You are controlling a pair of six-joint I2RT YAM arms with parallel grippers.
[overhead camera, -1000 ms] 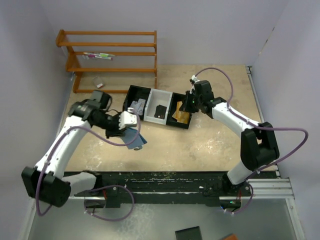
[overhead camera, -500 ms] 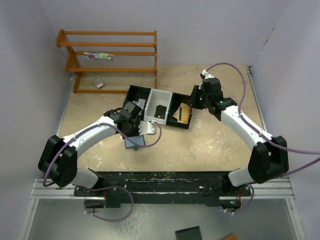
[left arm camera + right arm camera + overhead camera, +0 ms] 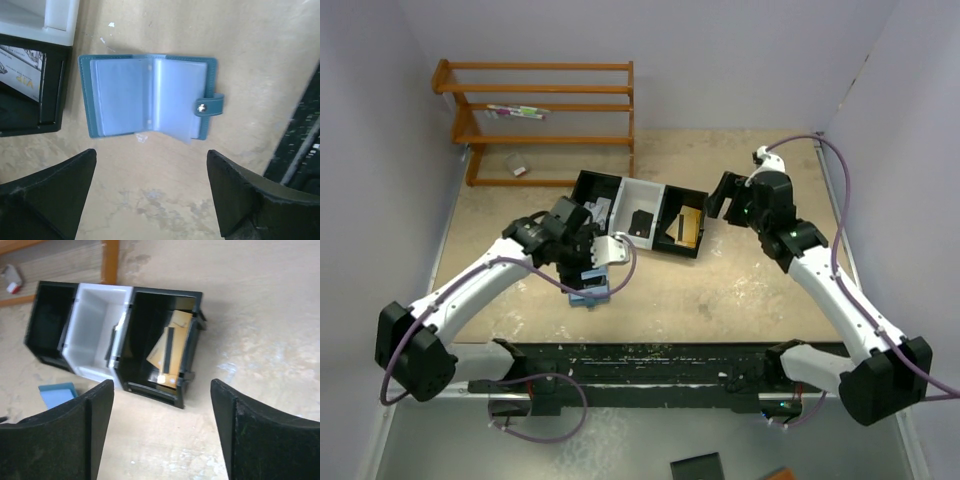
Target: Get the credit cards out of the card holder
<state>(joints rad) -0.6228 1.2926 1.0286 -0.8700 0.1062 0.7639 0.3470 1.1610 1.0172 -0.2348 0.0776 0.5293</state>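
Observation:
The blue card holder point(image 3: 150, 95) lies open and flat on the table, its pale clear pockets up and its snap strap toward the near edge. My left gripper point(image 3: 152, 195) hovers open just above it, touching nothing. In the top view the card holder point(image 3: 590, 293) shows partly under the left gripper point(image 3: 592, 272). Gold-tan credit cards point(image 3: 170, 347) lean inside the right black compartment of the tray point(image 3: 95, 335). My right gripper point(image 3: 162, 440) is open and empty, a little way back from that tray. From above, the right gripper point(image 3: 723, 197) is just right of the credit cards point(image 3: 688, 225).
The three-compartment tray point(image 3: 620, 190) holds a dark card point(image 3: 640, 222) in its white middle and a printed card point(image 3: 22, 70) at its left. A wooden rack point(image 3: 545, 110) stands at the back left with a small item point(image 3: 517, 165) under it. A black rail point(image 3: 650, 360) runs along the near edge.
Both grippers have opened. The left one let the card holder down onto the table. The right one drew back to the right from the tray, where the gold cards stay.

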